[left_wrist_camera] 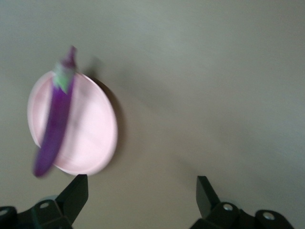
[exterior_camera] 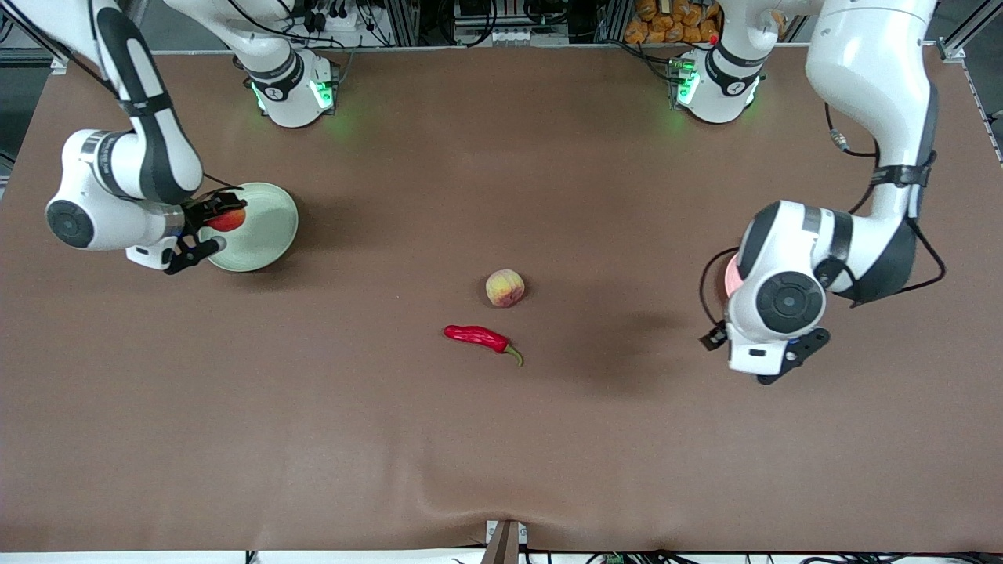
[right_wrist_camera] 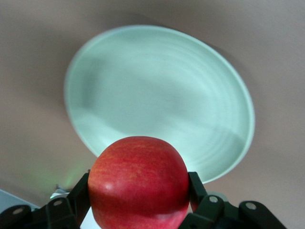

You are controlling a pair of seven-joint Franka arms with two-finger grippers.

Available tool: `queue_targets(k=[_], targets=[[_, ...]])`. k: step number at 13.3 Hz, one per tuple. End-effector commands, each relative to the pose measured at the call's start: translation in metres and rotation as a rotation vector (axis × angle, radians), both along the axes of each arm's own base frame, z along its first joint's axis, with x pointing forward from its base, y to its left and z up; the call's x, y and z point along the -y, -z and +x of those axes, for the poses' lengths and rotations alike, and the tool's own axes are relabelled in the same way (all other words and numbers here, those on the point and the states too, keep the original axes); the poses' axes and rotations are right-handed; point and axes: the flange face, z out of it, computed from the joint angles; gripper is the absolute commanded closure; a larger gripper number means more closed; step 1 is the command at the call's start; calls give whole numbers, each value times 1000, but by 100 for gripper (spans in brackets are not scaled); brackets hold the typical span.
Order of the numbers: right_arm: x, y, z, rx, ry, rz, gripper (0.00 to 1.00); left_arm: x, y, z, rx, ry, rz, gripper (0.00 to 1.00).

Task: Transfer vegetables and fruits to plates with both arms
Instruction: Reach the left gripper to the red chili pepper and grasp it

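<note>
My right gripper is shut on the round red fruit and holds it over the edge of the pale green plate. In the right wrist view the fruit sits between the fingers above the green plate, which holds nothing. My left gripper is open and empty, up in the air beside the pale pink plate. The purple eggplant lies across that plate. In the front view the left arm hides most of the pink plate and all of the eggplant. The peach and the red chili lie mid-table.
The brown table mat has a raised wrinkle at the edge nearest the front camera. The chili lies just nearer to the front camera than the peach. The arm bases stand along the table's back edge.
</note>
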Motion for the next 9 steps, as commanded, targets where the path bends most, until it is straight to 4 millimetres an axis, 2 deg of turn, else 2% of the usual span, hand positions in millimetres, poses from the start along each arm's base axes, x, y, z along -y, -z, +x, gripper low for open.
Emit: queue_targets(k=[1,3,5,6,7,8,9], targets=[[6,20,0,25,-41,8,100,67,-10,10,53,-32,-69,0],[11,31,-1,25,-32,9,100,122,2,15,181,-137,-162,0],[12,43,-1,31,-30,8,100,184,23,5,307,-208,-250,0],[14,48,-3,22,-27,10,85,212,29,-2,359,-229,-294,0],[15,50,-3,19,-24,11,58,233,30,-6,421,-261,-350,0],[16,51,-3,18,-22,11,37,260,35,-17,465,-262,-394,0],[16,52,-3,16,-22,11,15,276,42,-25,495,-255,-400,0]])
